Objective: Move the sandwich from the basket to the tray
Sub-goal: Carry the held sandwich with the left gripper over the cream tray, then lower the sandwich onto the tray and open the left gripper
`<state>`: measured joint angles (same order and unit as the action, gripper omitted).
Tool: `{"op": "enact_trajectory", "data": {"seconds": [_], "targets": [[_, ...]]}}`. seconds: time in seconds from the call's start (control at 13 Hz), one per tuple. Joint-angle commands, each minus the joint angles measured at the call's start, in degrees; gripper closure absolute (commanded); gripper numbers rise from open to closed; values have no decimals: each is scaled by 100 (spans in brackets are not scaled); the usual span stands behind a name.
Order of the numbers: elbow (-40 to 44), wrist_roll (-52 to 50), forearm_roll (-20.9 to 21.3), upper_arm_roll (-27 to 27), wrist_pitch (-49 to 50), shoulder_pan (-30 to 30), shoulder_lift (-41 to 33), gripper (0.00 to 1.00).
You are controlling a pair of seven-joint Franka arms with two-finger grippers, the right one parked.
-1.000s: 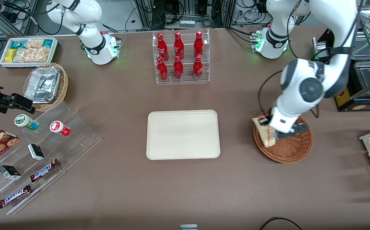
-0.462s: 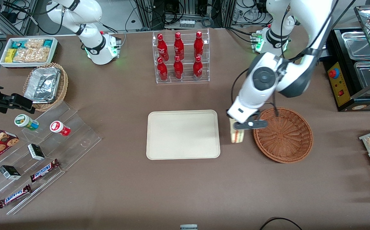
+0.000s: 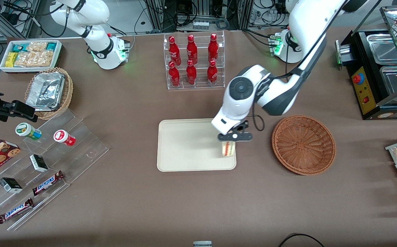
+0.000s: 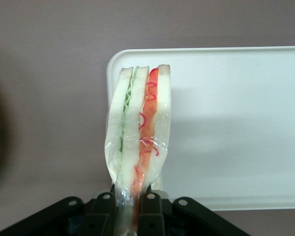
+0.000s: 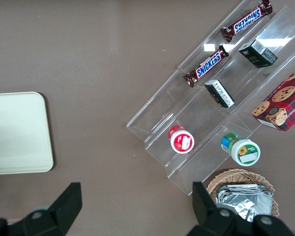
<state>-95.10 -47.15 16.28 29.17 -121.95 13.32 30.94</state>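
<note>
Your gripper [image 3: 231, 138] is squeezed tight on the wrapped sandwich [image 3: 228, 148], which is held filling-edge up over the cream tray [image 3: 188, 144], by the tray's 3 o'clock edge. From there, the brown wicker basket [image 3: 303, 144] sits at 3 o'clock, apart from the tray.

Sandwich [image 4: 137, 132] end hidden between pincer [image 4: 129, 206] fingers.

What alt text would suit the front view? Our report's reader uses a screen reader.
The left arm's gripper, shut on a clear-wrapped triangular white-bread sandwich, holds it over the edge of the flat cream-beige rectangular tray nearest the round reddish-brown wicker basket, which has nothing in it.
</note>
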Motion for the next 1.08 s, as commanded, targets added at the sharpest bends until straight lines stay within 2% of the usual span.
{"op": "enact_trajectory", "data": {"seconds": [0.0,0.23,0.62,1.0], "targets": [[745,-180,182,-16,128,319,631,100],[1133,-180,200,-25,128,382,1053,100],[1292,-662,876,-25,119,487,1510,100],[1327,-716,929,-25,101,610,1608,100]]}}
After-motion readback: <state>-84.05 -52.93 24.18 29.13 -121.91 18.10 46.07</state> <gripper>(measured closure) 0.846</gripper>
